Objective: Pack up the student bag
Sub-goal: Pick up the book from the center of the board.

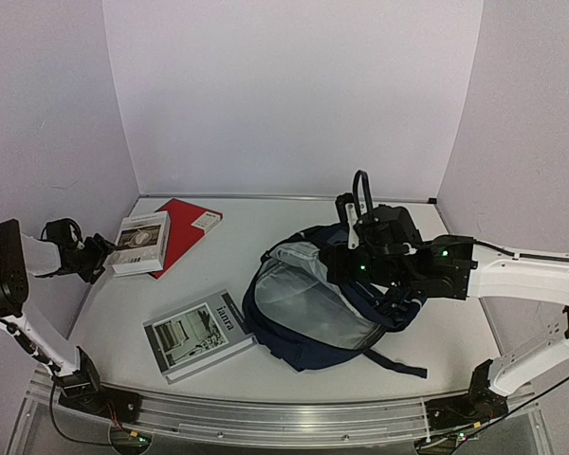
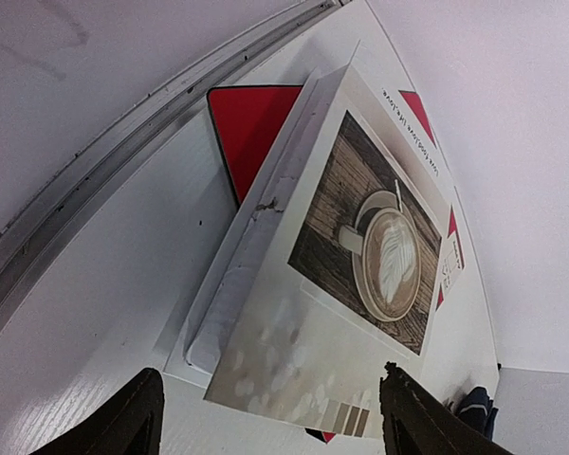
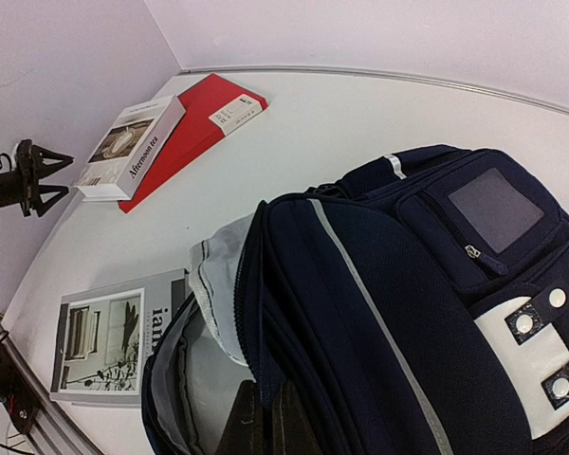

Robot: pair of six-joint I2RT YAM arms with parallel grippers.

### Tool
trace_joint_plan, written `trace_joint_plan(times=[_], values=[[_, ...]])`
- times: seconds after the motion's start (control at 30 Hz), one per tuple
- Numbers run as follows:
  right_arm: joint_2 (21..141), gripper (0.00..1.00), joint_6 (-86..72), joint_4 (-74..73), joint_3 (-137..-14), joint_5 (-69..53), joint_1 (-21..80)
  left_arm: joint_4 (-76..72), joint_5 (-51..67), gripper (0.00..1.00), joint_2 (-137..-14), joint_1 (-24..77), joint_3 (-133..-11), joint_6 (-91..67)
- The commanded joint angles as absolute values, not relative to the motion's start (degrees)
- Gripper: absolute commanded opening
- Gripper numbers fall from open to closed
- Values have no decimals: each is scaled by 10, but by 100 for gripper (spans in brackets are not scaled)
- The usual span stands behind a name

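Observation:
The student bag point(image 1: 303, 318) lies open at centre right, its navy shell up and its grey lining point(image 3: 218, 284) showing. My right gripper point(image 3: 273, 406) is shut on the navy rim of the bag's opening and holds it lifted; from above, the right gripper point(image 1: 346, 263) is over the bag's upper edge. A white book with a coffee cup on its cover point(image 2: 360, 256) rests on a red book point(image 2: 251, 128) at the far left. My left gripper point(image 2: 270, 427) is open at the white book's near end, one finger on each side of that end, not clamped.
A grey book point(image 1: 199, 334) lies flat just left of the bag, near the front rail point(image 1: 266, 417). The white book point(image 1: 140, 242) and the red book point(image 1: 188, 227) sit close to the left wall. A dark strap point(image 1: 398, 365) trails from the bag toward the front right.

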State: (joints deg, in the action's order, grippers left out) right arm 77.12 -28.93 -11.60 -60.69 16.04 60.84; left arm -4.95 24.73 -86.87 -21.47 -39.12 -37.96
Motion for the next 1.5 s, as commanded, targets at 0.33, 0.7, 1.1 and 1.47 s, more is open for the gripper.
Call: trace_joint_plan(times=[0.33,0.7,1.1,1.47], values=[[749,0,-299,-48,-624,176,607,-110,283,58,-917,-229,-401,-428],[758,0,-298,-48,-628,174,607,-142,283,36,-921,-231,-387,-434],[758,0,-303,-48,-626,172,606,-187,302,0,-925,-237,-381,-454],[748,0,-298,-49,-628,198,607,-190,411,0,-799,-236,-348,-449]])
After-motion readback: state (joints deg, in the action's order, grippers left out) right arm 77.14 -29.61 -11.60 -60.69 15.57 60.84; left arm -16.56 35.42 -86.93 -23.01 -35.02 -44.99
